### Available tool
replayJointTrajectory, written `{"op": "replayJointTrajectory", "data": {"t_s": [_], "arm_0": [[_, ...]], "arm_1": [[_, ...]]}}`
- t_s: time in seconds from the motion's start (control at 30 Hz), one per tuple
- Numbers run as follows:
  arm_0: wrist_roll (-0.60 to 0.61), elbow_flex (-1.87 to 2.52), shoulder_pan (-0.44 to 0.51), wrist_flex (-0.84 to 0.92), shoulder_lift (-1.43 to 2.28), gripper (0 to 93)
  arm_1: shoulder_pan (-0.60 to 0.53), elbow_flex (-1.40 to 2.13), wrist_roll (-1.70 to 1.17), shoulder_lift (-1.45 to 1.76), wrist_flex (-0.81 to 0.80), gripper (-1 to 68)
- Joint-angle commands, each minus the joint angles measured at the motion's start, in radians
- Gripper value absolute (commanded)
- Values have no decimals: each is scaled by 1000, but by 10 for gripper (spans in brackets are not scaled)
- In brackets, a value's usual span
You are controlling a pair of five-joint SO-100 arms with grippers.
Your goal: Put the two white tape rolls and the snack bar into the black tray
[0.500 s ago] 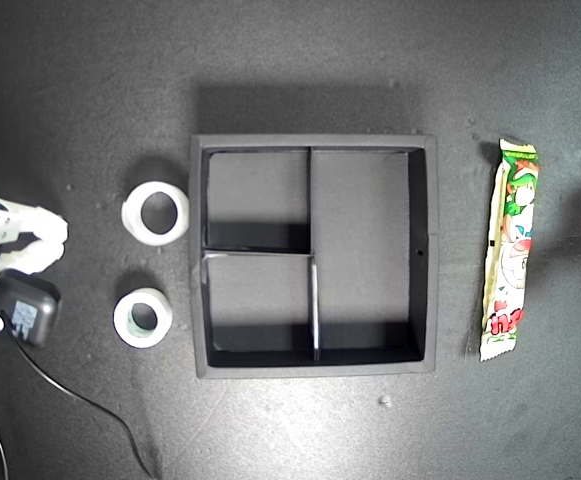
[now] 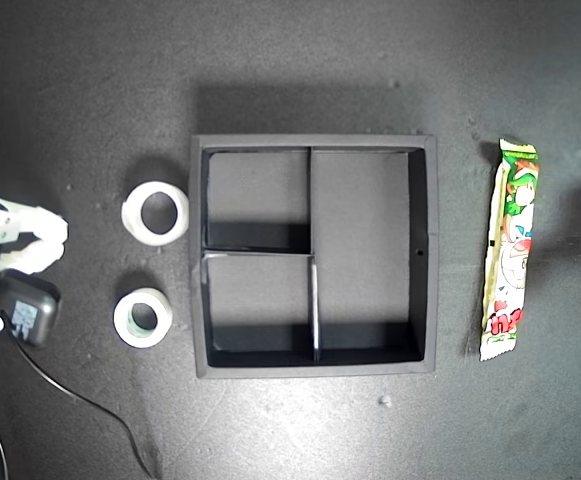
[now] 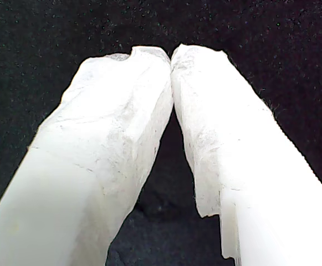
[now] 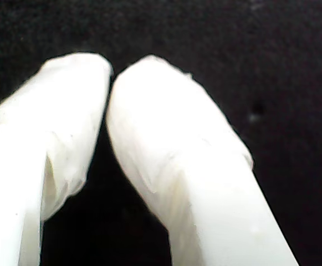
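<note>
A dark, speckled tabletop [image 2: 300,60] is seen carrying the black tray [image 2: 422,250], while both grippers' jaws are pressed together on nothing.

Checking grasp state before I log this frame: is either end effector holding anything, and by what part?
Nothing is held. My first gripper and my second gripper are both shut on nothing; both tape rolls and the snack bar lie untouched on the table.

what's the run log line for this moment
tape rolls: outside black tray | snack bar: outside | first gripper: shut | second gripper: shut
</note>
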Motion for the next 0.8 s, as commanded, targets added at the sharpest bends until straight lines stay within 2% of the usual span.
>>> {"op": "replayJointTrajectory", "data": {"t_s": [0.0, 0.77], "arm_0": [[9, 60, -14, 38, 52, 2], [9, 60, -14, 38, 52, 2]], "arm_1": [[-5, 12, -8, 8, 12, 0], [-2, 12, 2, 8, 12, 0]]}}
